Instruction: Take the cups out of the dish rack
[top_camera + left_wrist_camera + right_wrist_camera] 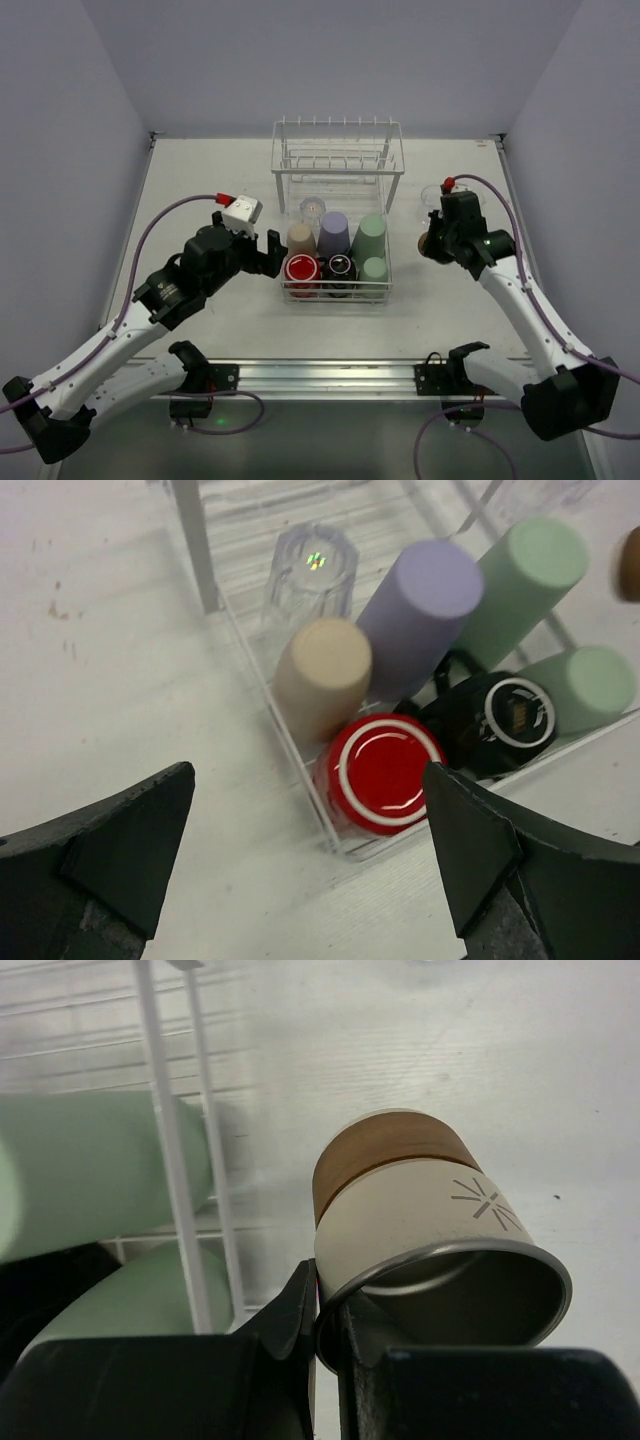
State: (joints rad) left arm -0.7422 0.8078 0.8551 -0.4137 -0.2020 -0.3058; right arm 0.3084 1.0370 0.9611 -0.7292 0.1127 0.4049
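Right wrist view: the right gripper [325, 1310] is pinched tight on the rim of a cream-and-brown cup [420, 1210], one finger inside the mouth and one outside. The cup is tilted and hangs in the air outside the dish rack [170, 1160], just beside its right wall. It looks light, stiff and smooth-sided, so I'd guess a rim pinch could let it swing or slip.

The left gripper [308, 780] is spread wide and empty near the rack's front-left corner, over the red cup [385, 770]. That cup sits packed against the tan cup [322, 670] and black cup [500, 715]. Gripping across its side walls looks safest.
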